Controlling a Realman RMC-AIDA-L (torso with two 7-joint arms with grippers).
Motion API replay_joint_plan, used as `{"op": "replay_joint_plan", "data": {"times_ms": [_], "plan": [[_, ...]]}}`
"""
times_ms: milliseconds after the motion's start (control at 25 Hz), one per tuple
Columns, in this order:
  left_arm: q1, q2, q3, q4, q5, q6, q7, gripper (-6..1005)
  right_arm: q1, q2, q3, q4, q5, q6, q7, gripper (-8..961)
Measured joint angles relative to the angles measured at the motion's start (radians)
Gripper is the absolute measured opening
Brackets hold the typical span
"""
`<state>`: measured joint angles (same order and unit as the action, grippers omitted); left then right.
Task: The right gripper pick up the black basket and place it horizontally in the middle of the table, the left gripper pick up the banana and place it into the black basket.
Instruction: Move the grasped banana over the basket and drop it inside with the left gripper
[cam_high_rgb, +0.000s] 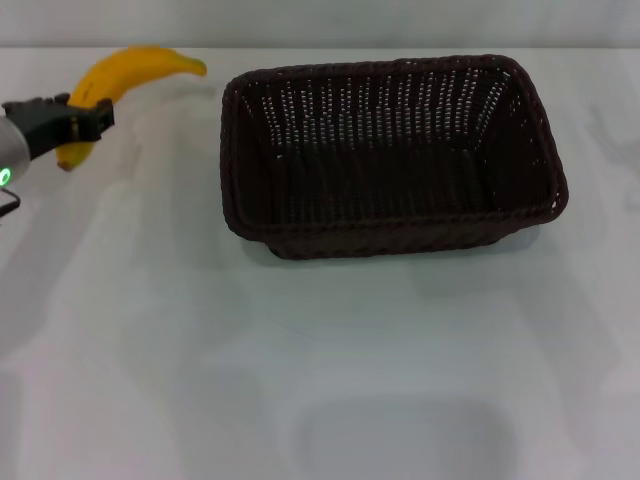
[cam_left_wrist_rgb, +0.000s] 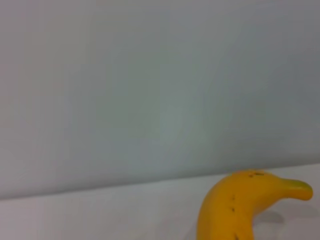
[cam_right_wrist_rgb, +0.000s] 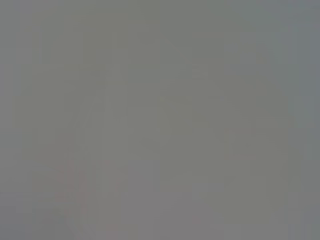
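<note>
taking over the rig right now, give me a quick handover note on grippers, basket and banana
Left gripper: at the far left of the table, its fingers around the banana. It has closed on it and lifted it.
Right gripper: not in any view; its wrist camera shows only blank grey.
Black basket: upright, long side across the table, roughly mid-table toward the far edge, nothing inside.
Done: the basket looks placed.
Left: carry the banana right to the basket and put it in.
</note>
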<state>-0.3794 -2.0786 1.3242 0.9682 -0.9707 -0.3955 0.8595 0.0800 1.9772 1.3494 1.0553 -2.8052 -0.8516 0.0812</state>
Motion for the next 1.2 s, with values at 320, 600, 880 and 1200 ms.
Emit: {"op": "replay_joint_plan", "data": {"times_ms": [320,600,880,1200], "plan": [[-0.013,0.001,0.017,0.039,-0.008,0.067,0.042,523,0.001,0.002,0.018,-0.001,0.006,0.003,0.000,827],[-0.018,0.002,0.068,0.112,-0.021,0.137,0.047,535,0.004,0.005,0.023,0.000,0.006,0.000,0.000,826],[-0.049,0.004,0.140,0.167,-0.053,0.158,0.049,546,0.008,0.005,0.032,0.004,0.006,-0.001,0.001,826],[-0.047,0.001,0.265,0.200,-0.096,0.160,0.044,559,0.010,0.003,0.033,0.010,0.004,-0.005,0.002,827]]}}
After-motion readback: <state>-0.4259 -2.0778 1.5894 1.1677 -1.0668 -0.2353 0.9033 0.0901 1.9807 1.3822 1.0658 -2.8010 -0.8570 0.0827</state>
